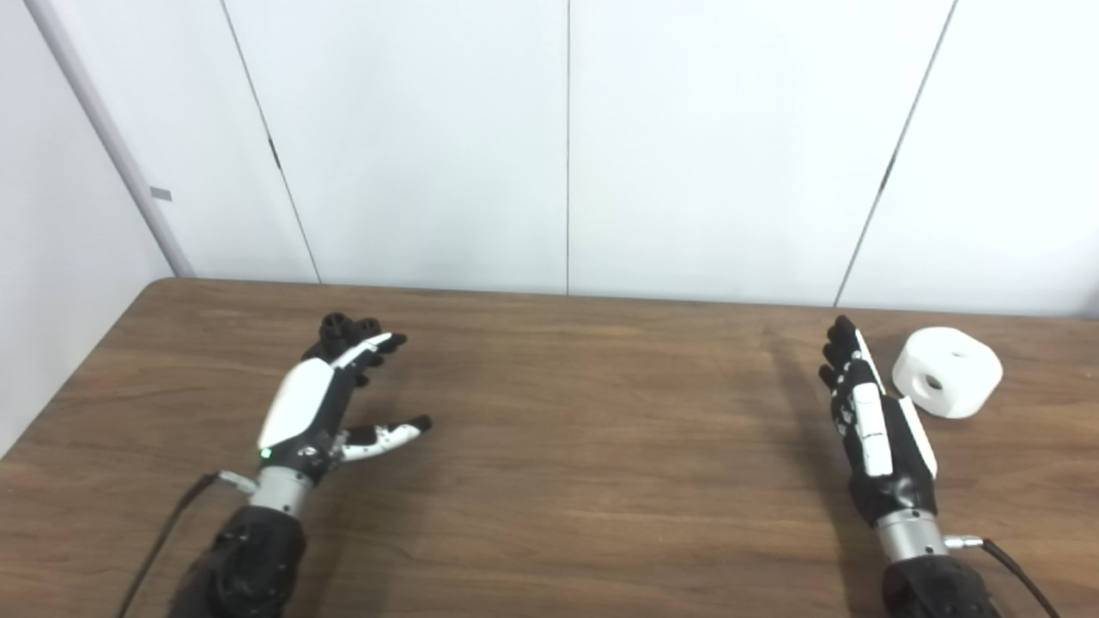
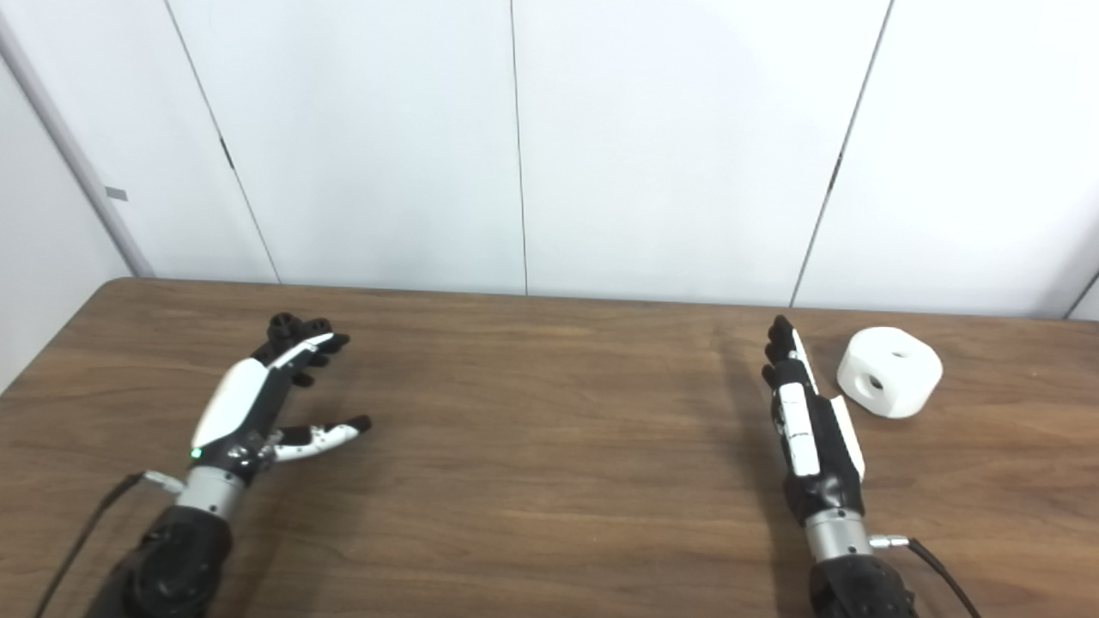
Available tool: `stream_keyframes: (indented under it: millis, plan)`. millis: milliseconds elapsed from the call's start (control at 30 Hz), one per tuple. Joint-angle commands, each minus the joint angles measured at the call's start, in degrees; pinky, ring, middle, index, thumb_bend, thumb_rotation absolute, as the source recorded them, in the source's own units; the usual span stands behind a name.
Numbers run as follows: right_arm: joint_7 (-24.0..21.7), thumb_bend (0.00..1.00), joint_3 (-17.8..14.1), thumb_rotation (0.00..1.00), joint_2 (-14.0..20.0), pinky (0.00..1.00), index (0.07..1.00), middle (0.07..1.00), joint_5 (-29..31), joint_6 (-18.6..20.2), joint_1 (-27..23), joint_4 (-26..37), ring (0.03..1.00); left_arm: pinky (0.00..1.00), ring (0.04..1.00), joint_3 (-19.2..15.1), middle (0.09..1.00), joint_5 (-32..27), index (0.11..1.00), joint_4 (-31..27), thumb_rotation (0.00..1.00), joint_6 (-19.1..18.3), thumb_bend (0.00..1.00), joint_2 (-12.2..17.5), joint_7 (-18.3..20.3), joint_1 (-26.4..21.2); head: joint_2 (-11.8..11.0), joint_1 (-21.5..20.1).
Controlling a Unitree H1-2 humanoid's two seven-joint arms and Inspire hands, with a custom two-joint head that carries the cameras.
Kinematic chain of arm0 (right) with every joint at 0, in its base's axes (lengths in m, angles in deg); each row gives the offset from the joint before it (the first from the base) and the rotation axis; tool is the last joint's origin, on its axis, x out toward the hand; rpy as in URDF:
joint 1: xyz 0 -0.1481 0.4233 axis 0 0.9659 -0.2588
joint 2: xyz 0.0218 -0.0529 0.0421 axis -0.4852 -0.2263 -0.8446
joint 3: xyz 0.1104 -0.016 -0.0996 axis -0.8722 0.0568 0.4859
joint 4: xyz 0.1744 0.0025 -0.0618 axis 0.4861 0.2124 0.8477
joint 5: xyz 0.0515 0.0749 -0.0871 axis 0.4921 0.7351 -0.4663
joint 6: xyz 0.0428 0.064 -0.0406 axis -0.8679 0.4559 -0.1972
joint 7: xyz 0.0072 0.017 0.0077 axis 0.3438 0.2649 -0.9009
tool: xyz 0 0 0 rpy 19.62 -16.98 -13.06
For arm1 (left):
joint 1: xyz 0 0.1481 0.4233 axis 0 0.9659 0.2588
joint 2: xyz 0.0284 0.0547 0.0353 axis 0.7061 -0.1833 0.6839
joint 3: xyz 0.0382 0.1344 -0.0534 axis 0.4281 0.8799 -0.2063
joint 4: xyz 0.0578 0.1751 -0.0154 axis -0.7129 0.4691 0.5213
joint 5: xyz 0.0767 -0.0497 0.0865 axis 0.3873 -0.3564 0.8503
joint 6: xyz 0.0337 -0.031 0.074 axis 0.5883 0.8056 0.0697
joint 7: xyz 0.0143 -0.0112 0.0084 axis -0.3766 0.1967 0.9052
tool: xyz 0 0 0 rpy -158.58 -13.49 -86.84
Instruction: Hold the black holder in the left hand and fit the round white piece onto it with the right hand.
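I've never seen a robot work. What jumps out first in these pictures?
Two black-and-white robot hands lie open over a brown wooden table: the left hand near a small black holder beyond its fingertips, the right hand just left of a round white piece with holes. Neither hand holds anything.

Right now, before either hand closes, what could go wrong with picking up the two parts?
1. The black holder lies half hidden behind the left hand's fingers, so a grasp may catch it badly.
2. The white piece sits near the table's far right edge; the open right hand beside it might push it away.
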Motion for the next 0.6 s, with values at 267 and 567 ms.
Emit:
stream_keyframes:
  millis: [267,567]
  plan:
    - [0.23,0.41,0.51,1.00,-1.29,1.00,1.000,1.000,-0.12,-0.44,2.35,-2.97,1.000,0.74,0.848,-2.86,0.840,4.79,0.803,3.27,0.20,5.36,0.81,6.13,-11.27,-1.98,-0.45,-0.10]
    - [-0.41,0.42,0.54,1.00,-1.11,1.00,1.000,1.000,0.37,-0.50,2.42,-3.20,1.000,0.83,0.927,-4.22,0.915,4.33,0.891,8.77,0.22,6.14,0.78,6.79,-16.25,-3.68,-0.67,0.47]
